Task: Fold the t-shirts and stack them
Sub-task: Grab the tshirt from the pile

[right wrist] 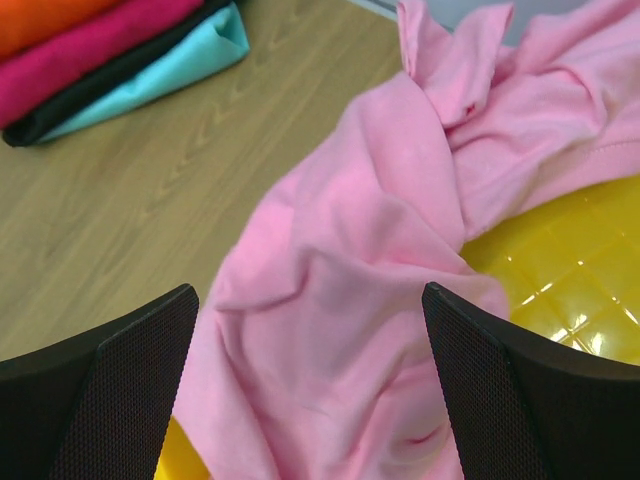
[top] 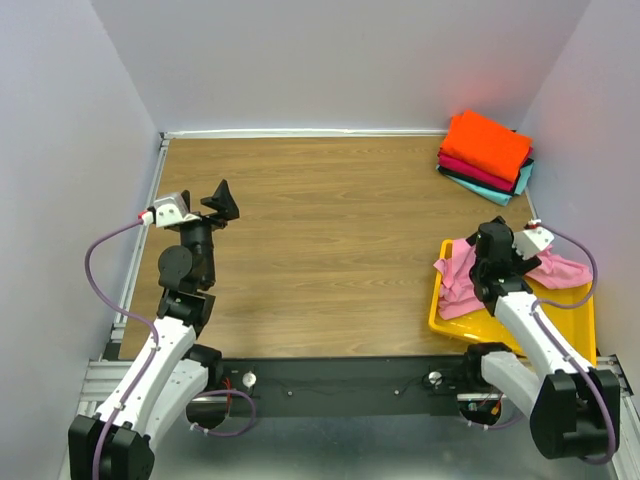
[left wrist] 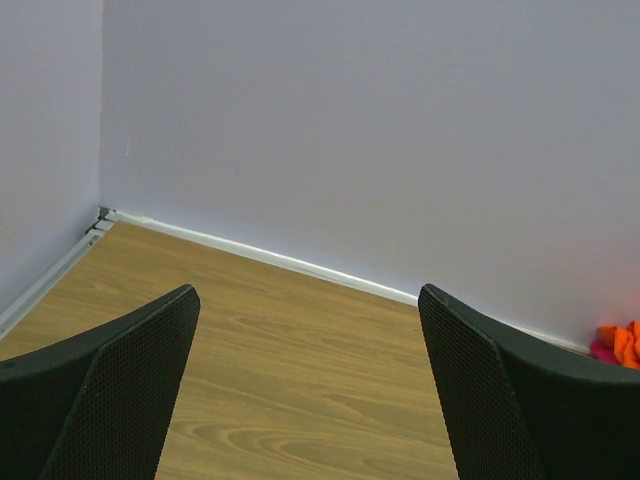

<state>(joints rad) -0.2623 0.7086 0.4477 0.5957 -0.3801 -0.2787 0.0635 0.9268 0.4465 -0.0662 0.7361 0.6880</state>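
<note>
A crumpled light pink t-shirt lies in the yellow tray, draped over its left rim; it fills the right wrist view. My right gripper hovers just above it, open, with the pink cloth between and below the fingers. A stack of folded t-shirts sits at the far right corner: orange on top, then crimson, dark and teal; it shows in the right wrist view. My left gripper is open and empty over the left of the table.
Walls close the table in at the back and both sides. The yellow tray stands at the near right edge. A corner of the orange stack peeks in at the right of the left wrist view.
</note>
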